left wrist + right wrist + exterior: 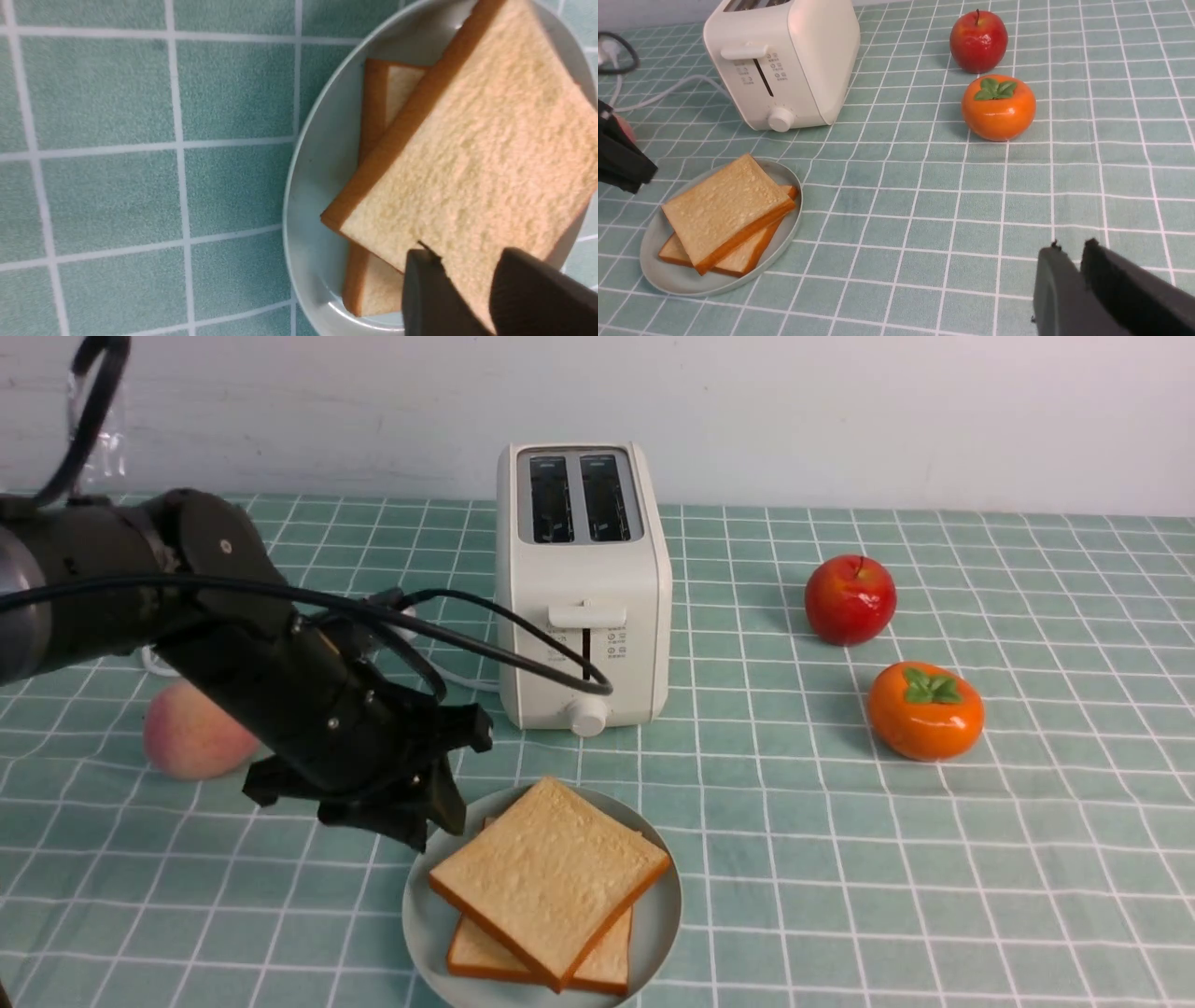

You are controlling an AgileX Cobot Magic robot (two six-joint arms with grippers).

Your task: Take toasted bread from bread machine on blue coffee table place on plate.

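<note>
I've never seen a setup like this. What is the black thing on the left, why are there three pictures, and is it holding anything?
It is a robot with two arms, each ending in jaws that pinch. The wide picture looks forward from between the arms; the black left arm reaches in. The other two come from cameras on the wrists, so dark jaws poke into their edges. On the blue coffee table stand a bread machine, a red apple, an orange persimmon and, behind the arm, a peach. Two slices of toasted bread lie stacked on the plate. The left jaws are apart at the plate's edge; the right arm has its jaws together; neither seems to hold anything.
</note>
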